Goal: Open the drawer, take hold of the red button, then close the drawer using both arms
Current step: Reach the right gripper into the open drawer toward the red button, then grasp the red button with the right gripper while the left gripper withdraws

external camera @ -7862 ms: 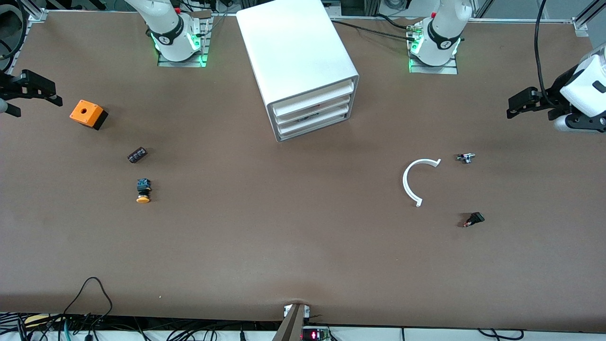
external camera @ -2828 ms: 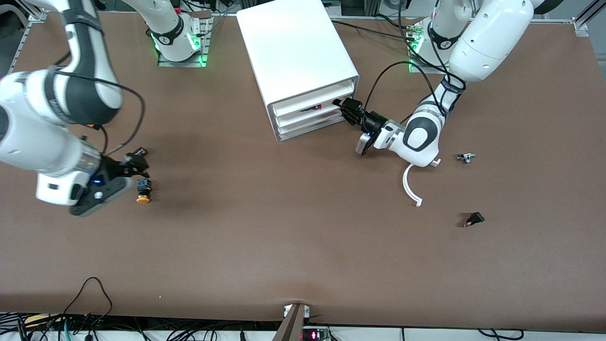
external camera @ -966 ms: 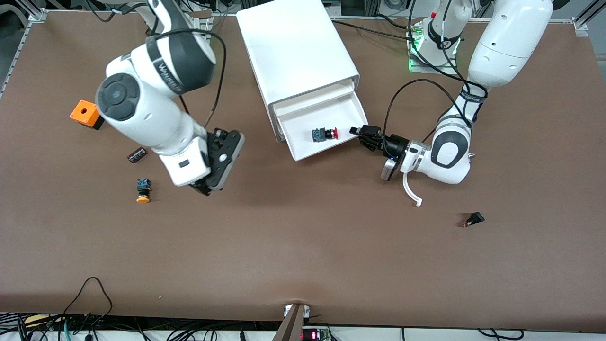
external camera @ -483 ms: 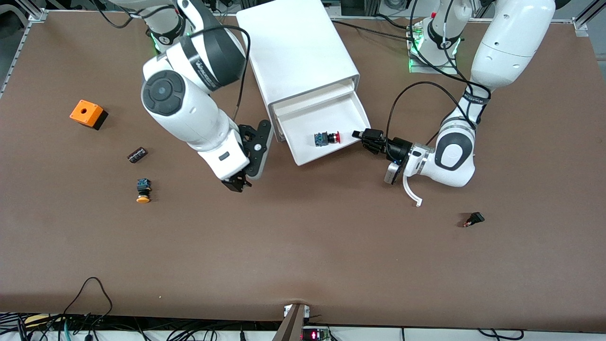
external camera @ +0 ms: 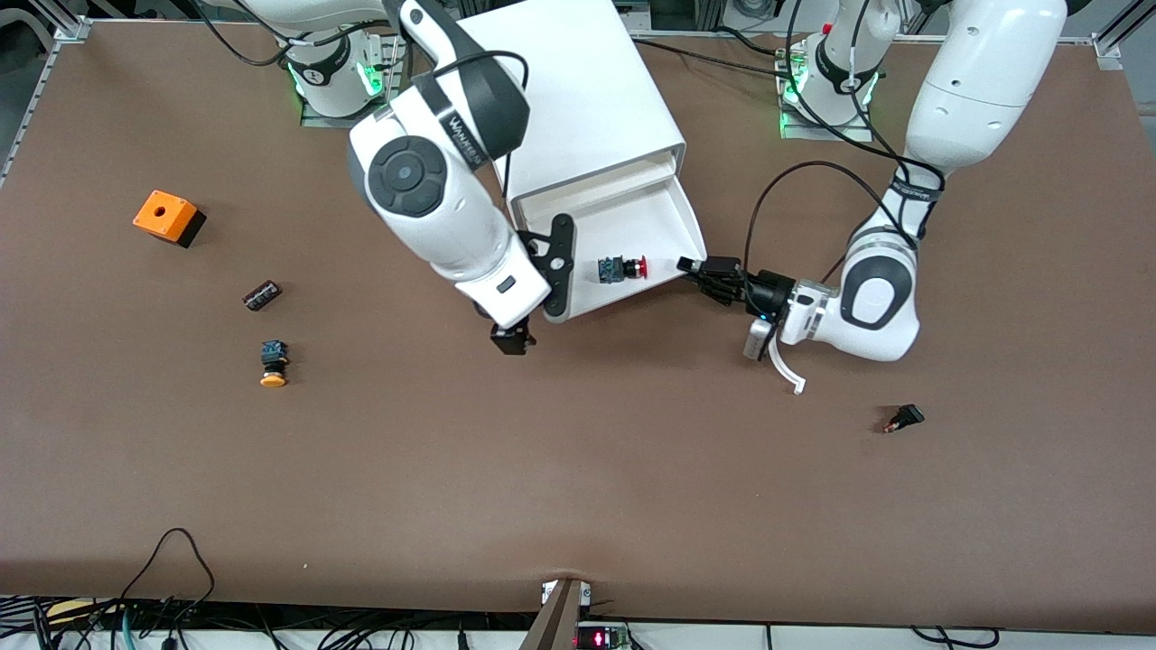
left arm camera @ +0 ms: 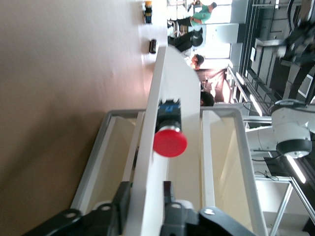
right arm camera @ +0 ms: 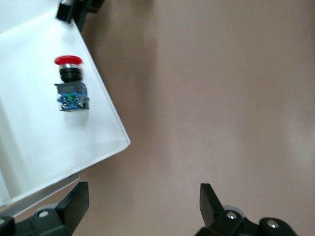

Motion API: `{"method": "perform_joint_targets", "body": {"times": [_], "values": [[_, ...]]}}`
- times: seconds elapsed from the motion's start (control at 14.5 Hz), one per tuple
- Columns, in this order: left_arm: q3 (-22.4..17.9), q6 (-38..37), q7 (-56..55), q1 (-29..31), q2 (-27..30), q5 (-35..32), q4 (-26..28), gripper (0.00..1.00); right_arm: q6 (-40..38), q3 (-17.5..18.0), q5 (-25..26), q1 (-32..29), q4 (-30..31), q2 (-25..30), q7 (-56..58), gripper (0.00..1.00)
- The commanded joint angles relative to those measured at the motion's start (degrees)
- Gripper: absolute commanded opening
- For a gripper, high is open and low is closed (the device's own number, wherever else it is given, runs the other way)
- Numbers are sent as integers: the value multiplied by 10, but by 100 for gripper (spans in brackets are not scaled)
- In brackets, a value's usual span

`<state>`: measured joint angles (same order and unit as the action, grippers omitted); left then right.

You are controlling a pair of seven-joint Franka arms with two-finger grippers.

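The white cabinet (external camera: pixel 569 90) has its middle drawer (external camera: pixel 632 302) pulled out. The red-capped button (external camera: pixel 621 268) lies on its side on the drawer floor, also seen as the button (left arm camera: pixel 170 140) and the button (right arm camera: pixel 70 81). My left gripper (external camera: pixel 694 266) reaches the drawer's front wall (left arm camera: pixel 157 123) at the corner toward the left arm's end. The left gripper (left arm camera: pixel 142 206) has its jaws opening around that wall, one on each side. My right gripper (external camera: pixel 512 341) hangs open over the table by the drawer's other front corner. The right gripper (right arm camera: pixel 142 204) holds nothing.
Toward the right arm's end lie an orange box with a hole (external camera: pixel 165 217), a small black part (external camera: pixel 261 295) and a yellow-capped button (external camera: pixel 273 363). A white curved piece (external camera: pixel 784 366) sticks out under the left arm, with a small black part (external camera: pixel 903 418) nearer the camera.
The drawer went from shut to pulled out, sliding slightly farther in the last second. The right arm swung from beside the orange box across to the drawer's front corner.
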<state>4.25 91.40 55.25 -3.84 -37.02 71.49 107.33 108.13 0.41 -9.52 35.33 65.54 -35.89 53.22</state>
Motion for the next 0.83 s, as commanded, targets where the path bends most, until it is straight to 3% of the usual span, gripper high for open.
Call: {"method": "perform_joint_targets", "body": {"times": [0.0, 0.21, 0.76], "values": [[-2, -4, -14, 8, 25, -19, -2, 100, -3, -15, -4, 18, -21, -16, 17, 100], [-9, -4, -77, 9, 70, -65, -5, 100, 0, -46, -3, 56, -21, -20, 40, 100], [-9, 0, -218, 8, 111, -220, -64, 100, -8, -48, 10, 134, -19, -45, 36, 100]]}}
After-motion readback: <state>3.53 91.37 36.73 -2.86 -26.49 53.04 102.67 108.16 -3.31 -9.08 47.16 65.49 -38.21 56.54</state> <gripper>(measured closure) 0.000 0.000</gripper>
